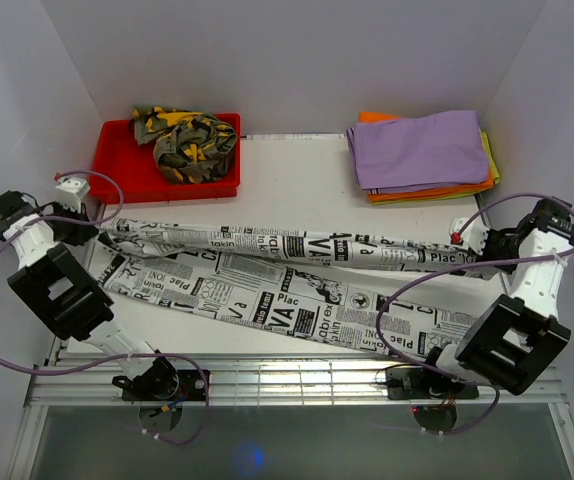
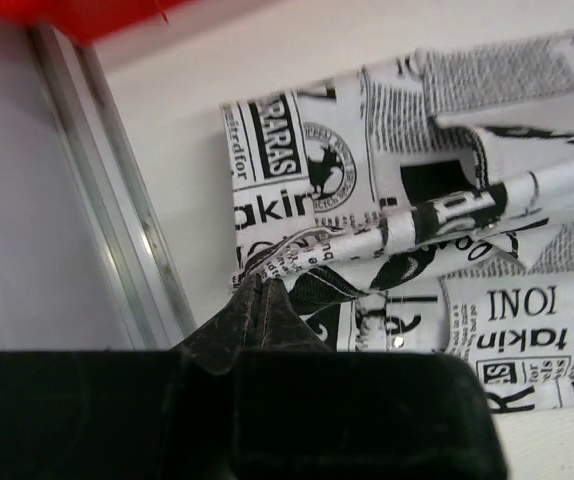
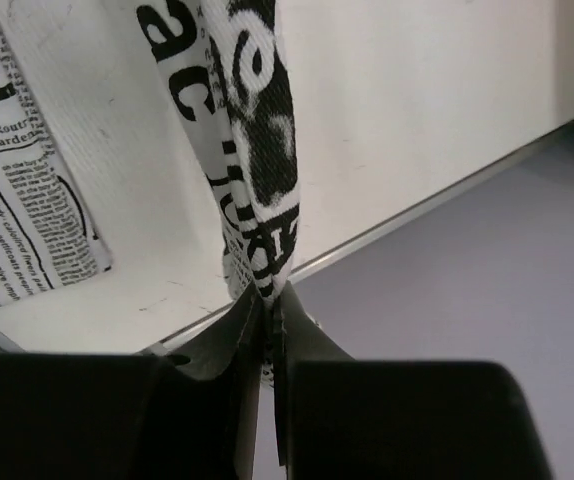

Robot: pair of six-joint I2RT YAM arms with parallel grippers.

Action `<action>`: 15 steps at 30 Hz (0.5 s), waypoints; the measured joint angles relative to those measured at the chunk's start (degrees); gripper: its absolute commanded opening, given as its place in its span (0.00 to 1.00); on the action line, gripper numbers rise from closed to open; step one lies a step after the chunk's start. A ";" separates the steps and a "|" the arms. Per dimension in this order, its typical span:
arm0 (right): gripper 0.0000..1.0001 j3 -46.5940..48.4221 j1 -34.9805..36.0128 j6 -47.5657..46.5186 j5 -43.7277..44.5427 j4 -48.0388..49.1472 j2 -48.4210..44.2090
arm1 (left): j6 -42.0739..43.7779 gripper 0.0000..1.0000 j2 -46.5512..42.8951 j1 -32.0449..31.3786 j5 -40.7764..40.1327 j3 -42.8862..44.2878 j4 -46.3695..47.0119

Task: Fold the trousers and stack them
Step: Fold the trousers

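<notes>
The newspaper-print trousers (image 1: 277, 280) lie stretched across the table, the far leg held up behind the near one. My left gripper (image 1: 95, 232) is shut on the trousers' left end, at the waist (image 2: 297, 250); its jaws (image 2: 260, 290) pinch the bunched cloth. My right gripper (image 1: 470, 250) is shut on the right end of the far leg, and the cloth (image 3: 252, 170) runs taut out of its closed jaws (image 3: 267, 300). The near leg's end (image 1: 437, 335) lies loose on the table at the front right.
A red tray (image 1: 117, 160) at the back left holds crumpled camouflage trousers (image 1: 185, 140). A stack of folded purple, orange and yellow garments (image 1: 422, 150) sits at the back right. White walls close in on both sides; a metal rail (image 1: 287, 375) runs along the front edge.
</notes>
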 measured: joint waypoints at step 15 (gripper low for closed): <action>0.08 -22.32 -7.50 -7.85 3.80 -12.07 -22.16 | 14.99 0.00 0.79 9.49 2.54 3.82 -15.15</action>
